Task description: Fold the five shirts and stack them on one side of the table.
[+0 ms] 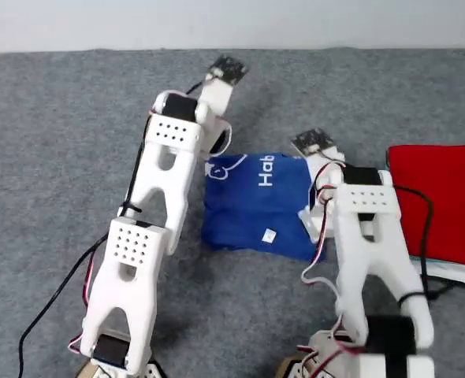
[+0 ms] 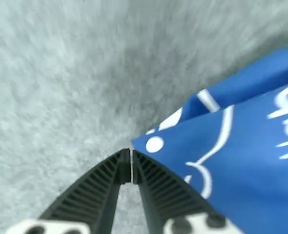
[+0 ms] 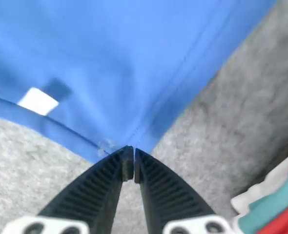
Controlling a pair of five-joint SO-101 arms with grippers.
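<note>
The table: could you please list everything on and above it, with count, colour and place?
table: 1, grey felt, under everything
blue shirt: 1, blue with white print, centre
red shirt: 1, red, right edge
white layer: 1, white, under the red shirt
left end effector: 1, black, shut, at the blue shirt's printed corner
right end effector: 1, black, shut, at the blue shirt's corner nearer the red shirt

On the bench (image 1: pixel 59 118), the shirt (image 1: pixel 252 209) lies near the middle, the stack of shirts (image 1: pixel 445 197) at its 3 o'clock by the bench edge, the left claw (image 2: pixel 132 168) at the shirt's 10 o'clock corner and the right claw (image 3: pixel 129 163) at its 5 o'clock corner.
</note>
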